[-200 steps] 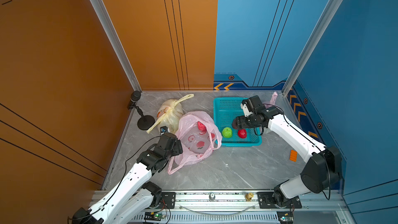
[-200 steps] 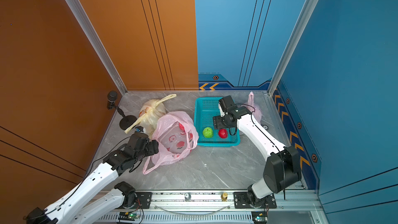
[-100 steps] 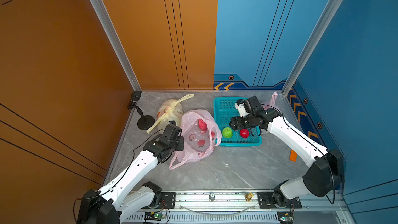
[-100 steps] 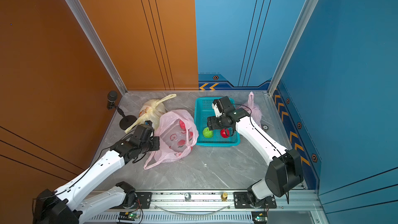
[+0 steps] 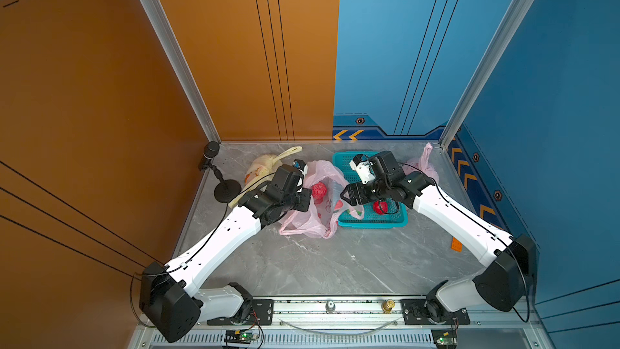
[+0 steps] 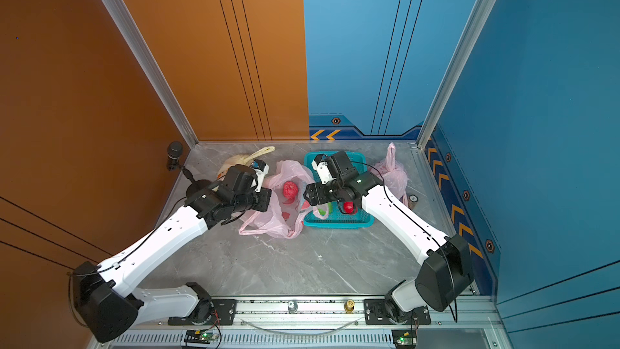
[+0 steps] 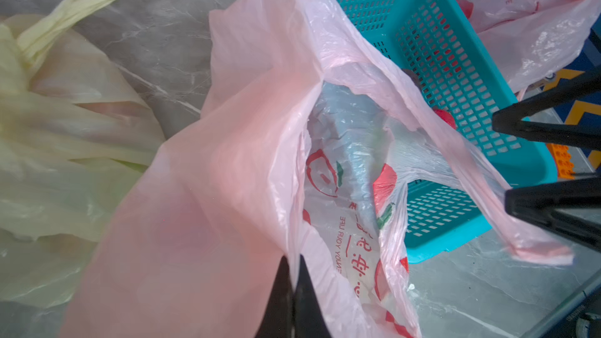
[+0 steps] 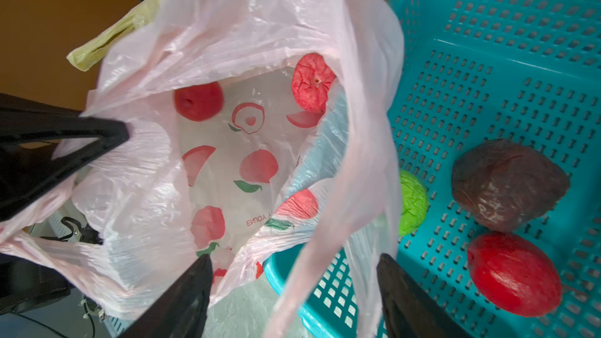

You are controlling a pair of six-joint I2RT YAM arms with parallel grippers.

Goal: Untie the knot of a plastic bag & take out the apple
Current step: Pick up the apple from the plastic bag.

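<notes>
Pink bag (image 7: pixel 227 157) open against the basket (image 8: pixel 487 60); apple (image 8: pixel 313 82) inside the bag.
The left gripper (image 7: pixel 294 266) had its jaws together, clamped on the bag's rim on the side away from the basket. The right gripper (image 8: pixel 294 260) stood over the basket's rim with jaws apart, a strap of the bag hanging between them. The apple lay in the bag, just beside the basket.

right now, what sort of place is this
Most likely a robot data-collection booth: a left arm and right arm mounted on an aluminium rail, enclosed by orange and blue panel walls, with a microphone on a stand in the corner.
</notes>
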